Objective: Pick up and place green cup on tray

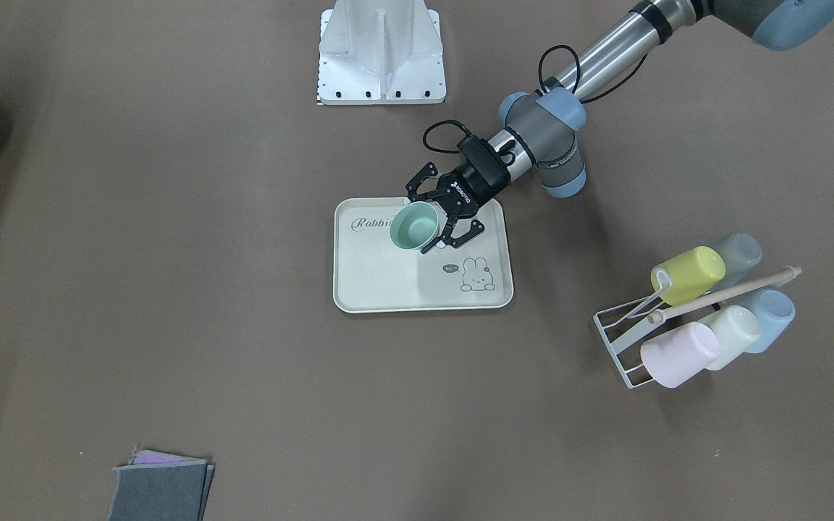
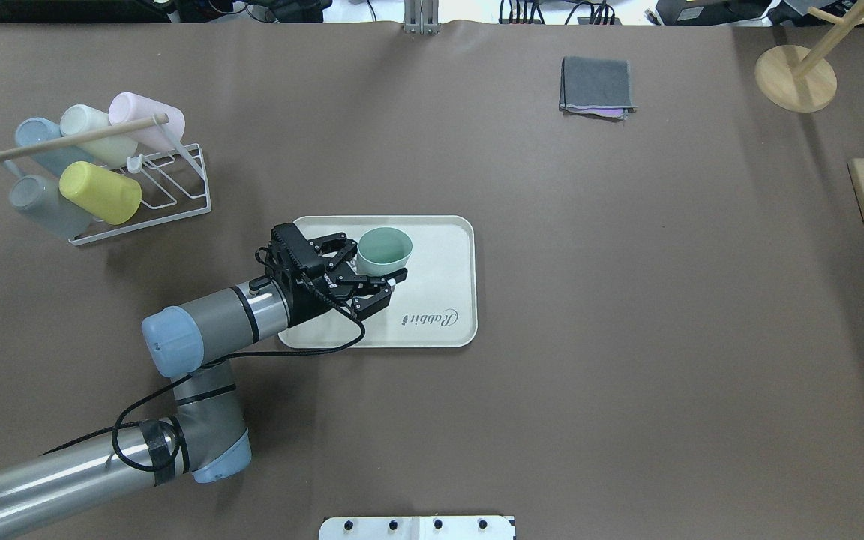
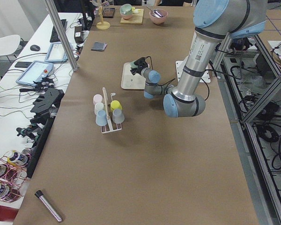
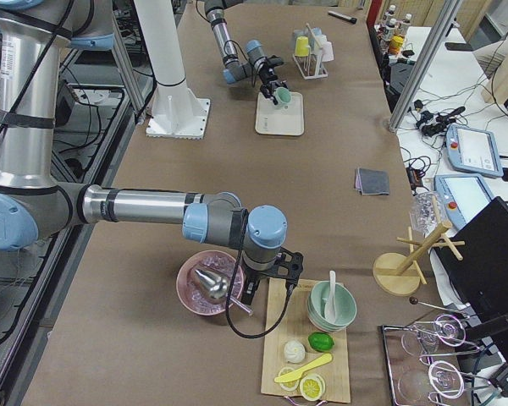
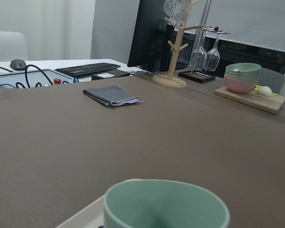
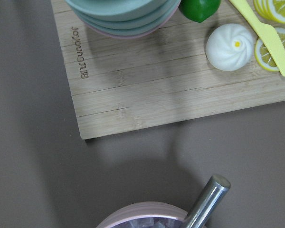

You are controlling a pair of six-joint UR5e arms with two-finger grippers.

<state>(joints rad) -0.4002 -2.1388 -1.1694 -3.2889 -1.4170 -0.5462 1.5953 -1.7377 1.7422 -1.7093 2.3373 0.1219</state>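
Observation:
The green cup (image 1: 413, 227) is held upright above the cream tray (image 1: 388, 286), close to its "Rabbit" script. My left gripper (image 1: 428, 221) is closed on the cup, with one finger on each side of it. In the overhead view the cup (image 2: 385, 251) is held over the tray (image 2: 443, 247) between the left gripper's (image 2: 376, 259) fingers. The left wrist view shows the cup's rim (image 5: 166, 204) low and close. My right gripper (image 4: 271, 272) shows only in the exterior right view, far from the tray, and it is open.
A white wire rack (image 2: 169, 191) with several cups, one of them yellow (image 2: 100, 193), stands left of the tray. A folded grey cloth (image 2: 597, 84) lies far back. A wooden board (image 6: 180, 90) with bowls and food and a pink bowl (image 4: 205, 283) are under the right arm.

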